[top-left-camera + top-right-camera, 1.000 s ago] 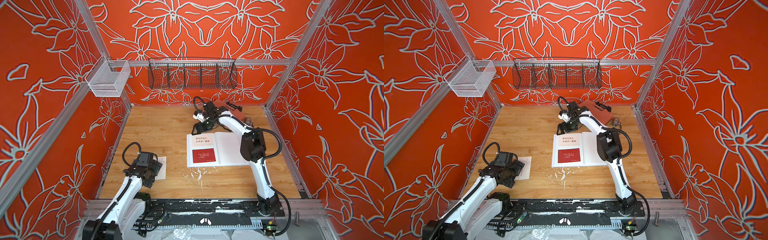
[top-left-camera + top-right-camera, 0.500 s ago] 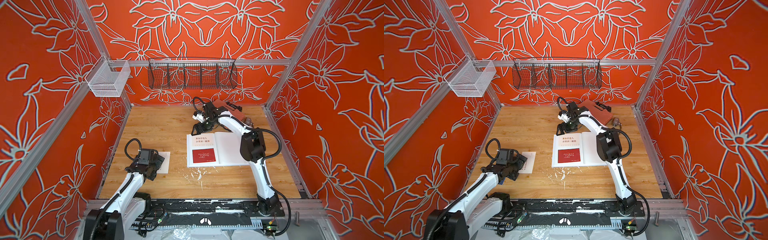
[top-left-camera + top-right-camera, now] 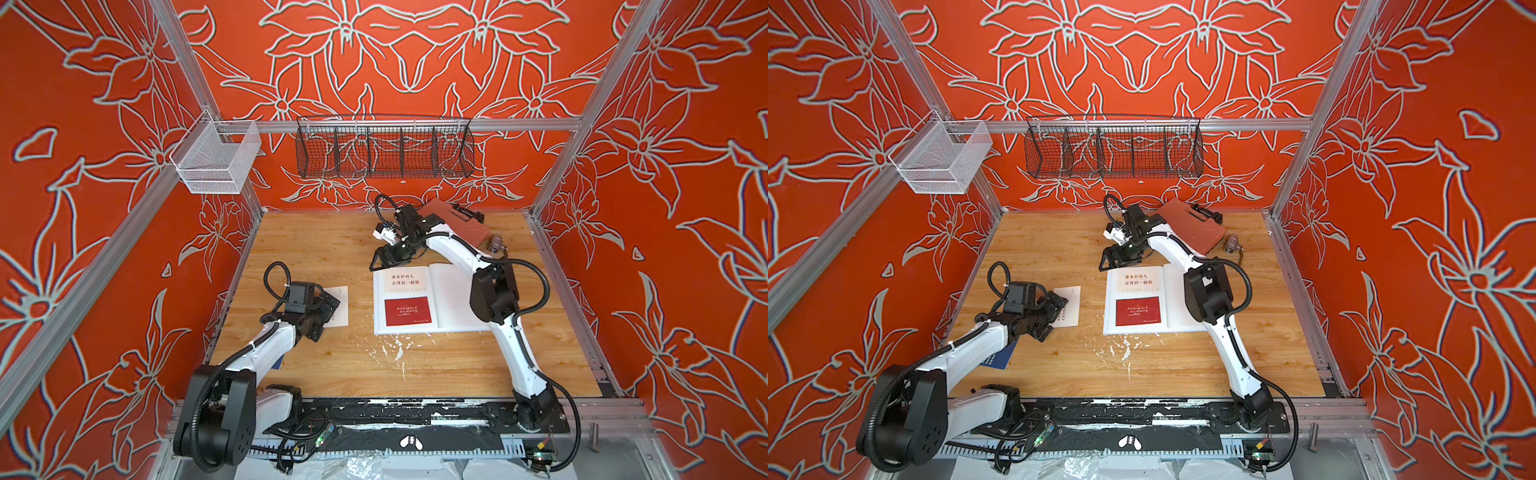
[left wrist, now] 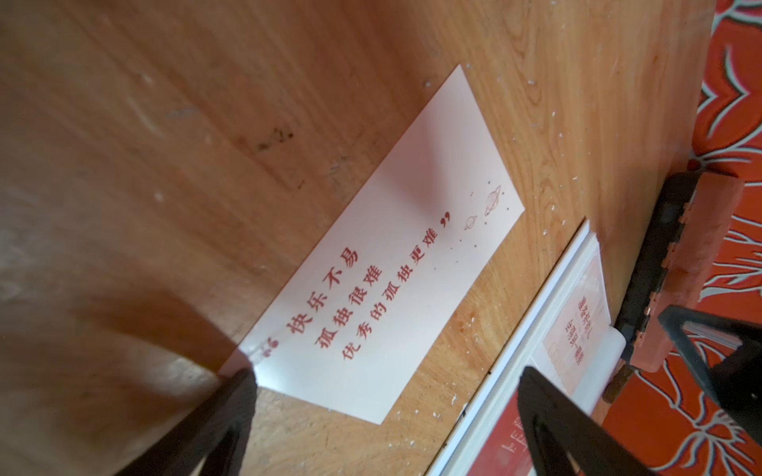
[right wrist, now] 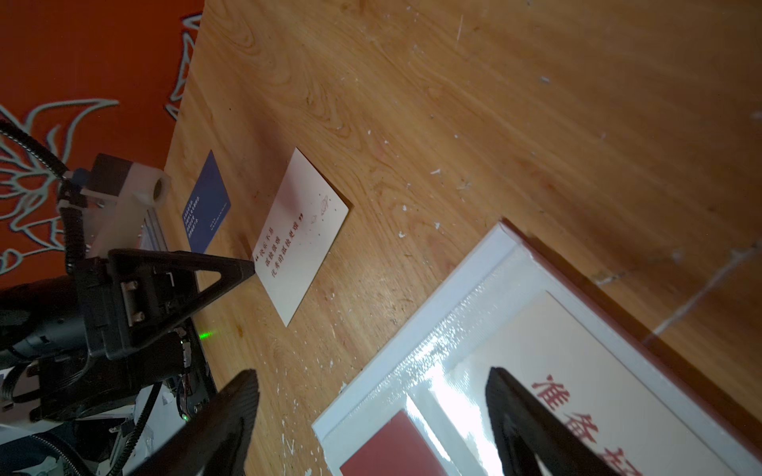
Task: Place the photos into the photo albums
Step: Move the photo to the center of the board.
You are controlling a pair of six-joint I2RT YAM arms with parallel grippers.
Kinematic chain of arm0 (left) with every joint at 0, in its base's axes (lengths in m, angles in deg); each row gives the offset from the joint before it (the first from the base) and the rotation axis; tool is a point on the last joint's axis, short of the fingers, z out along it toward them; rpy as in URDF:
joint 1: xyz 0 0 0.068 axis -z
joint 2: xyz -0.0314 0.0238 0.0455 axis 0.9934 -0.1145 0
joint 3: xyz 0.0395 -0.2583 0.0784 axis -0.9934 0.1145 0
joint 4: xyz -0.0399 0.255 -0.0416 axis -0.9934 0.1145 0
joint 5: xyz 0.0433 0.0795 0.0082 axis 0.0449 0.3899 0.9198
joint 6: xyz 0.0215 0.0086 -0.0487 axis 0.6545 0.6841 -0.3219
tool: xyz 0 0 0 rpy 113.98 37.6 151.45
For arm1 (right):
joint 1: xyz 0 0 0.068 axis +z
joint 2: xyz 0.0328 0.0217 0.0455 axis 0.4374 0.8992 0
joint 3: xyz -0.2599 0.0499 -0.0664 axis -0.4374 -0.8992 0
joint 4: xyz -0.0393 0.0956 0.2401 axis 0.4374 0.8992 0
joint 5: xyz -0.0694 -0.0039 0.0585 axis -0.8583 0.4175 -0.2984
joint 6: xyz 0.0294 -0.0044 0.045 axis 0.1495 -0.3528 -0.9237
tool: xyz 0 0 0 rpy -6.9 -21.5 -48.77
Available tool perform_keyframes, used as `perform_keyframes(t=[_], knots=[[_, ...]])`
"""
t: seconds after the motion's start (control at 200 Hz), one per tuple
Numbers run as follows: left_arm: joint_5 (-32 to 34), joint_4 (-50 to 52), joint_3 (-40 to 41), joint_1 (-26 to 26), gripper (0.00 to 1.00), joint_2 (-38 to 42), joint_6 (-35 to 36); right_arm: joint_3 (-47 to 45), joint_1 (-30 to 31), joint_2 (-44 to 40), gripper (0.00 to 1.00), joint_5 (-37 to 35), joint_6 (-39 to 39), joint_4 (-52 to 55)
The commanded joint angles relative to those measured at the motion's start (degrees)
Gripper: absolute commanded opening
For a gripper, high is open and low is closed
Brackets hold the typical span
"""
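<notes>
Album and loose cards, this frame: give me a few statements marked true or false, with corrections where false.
1. The album lies open on the table, with a dark red card sleeved in one page. True.
2. The left claw is open, one finger at a corner of the white card, which lies flat. True.
3. The navy card sits inside the album. False: it lies on the table beside the left arm.
4. The right claw is shut on a page. False: it is open over the album's edge and holds nothing.
5. The orange case lies behind the album, near the back wall. True.
</notes>
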Motion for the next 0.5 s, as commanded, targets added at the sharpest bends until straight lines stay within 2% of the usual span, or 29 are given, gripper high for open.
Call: perform_keyframes(t=[0.0, 0.17, 0.28, 0.495], knots=[[0.99, 5.6, -0.74, 0.32, 0.97, -0.93, 2.3, 4.29, 1.83, 3.66, 0.89, 3.02, -1.39, 0.86], [4.99, 16.83, -6.57, 0.1, 0.97, -0.6, 3.83, 8.33, 3.94, 7.57, 0.88, 5.24, -5.25, -2.29], [5.16, 21.44, -10.15, -0.57, 0.97, -1.5, 5.77, 11.4, 5.28, 9.71, 0.88, 4.52, -5.72, -1.66], [2.54, 19.29, -10.61, -3.5, 0.97, -2.96, 8.18, 11.23, 6.55, 12.05, 0.86, 4.25, -9.41, -5.22]])
